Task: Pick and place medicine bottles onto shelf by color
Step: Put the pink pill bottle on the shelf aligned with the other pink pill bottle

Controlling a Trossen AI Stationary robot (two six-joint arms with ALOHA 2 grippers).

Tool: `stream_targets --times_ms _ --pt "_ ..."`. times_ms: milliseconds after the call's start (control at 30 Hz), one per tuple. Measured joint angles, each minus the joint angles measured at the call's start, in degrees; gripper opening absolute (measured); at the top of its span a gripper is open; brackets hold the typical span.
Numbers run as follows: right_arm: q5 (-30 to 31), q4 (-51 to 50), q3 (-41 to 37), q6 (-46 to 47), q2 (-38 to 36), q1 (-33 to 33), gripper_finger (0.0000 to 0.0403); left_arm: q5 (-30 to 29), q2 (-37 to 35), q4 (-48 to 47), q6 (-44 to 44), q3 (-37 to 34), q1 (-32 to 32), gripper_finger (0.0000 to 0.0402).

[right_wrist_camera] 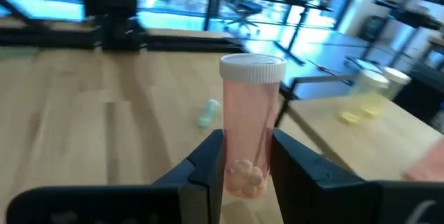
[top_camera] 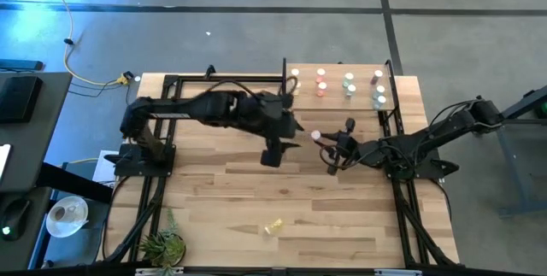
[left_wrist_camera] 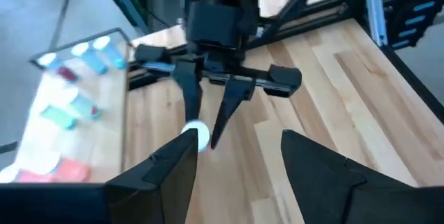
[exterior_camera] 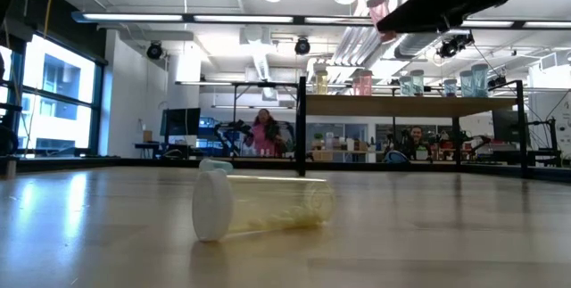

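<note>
Right gripper (right_wrist_camera: 239,158) clamps pink bottle (right_wrist_camera: 248,123) upright, mid-table; left gripper (left_wrist_camera: 236,161) open, empty. Next: carry to shelf (top_camera: 335,73), pink group.

Shelf (top_camera: 338,69): in the high view the bottles (top_camera: 349,83) on it are too small for their contents or labels to be read; in the left wrist view they are blurred, and the shelf is cut off by the picture's edge. Pink bottle (right_wrist_camera: 248,123): its base is in plain view between the right gripper's (right_wrist_camera: 244,160) fingers in the right wrist view; in the high view only its white cap shows. Left gripper (left_wrist_camera: 232,156): cut off at the lower edge of its wrist view. Yellow bottle (exterior_camera: 259,205): in the low view it hides part of a teal object behind it. Right arm: cropped by the upper edge in the low view.
</note>
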Motion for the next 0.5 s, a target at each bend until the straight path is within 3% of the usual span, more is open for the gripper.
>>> stream_targets --times_ms 167,300,500 --pt "3.64 -2.01 0.00 3.89 0.00 -1.49 0.0085 2.49 -4.29 2.65 -1.62 -9.56 2.97 0.0184" --pt "5.10 -5.98 0.00 8.62 0.00 -3.00 0.0085 7.62 -7.58 13.16 -1.96 -22.15 5.50 0.0176" --pt "11.90 -12.28 0.00 16.80 0.61 -3.47 0.0085 11.40 -12.68 33.18 -2.97 -39.86 9.36 0.0173"
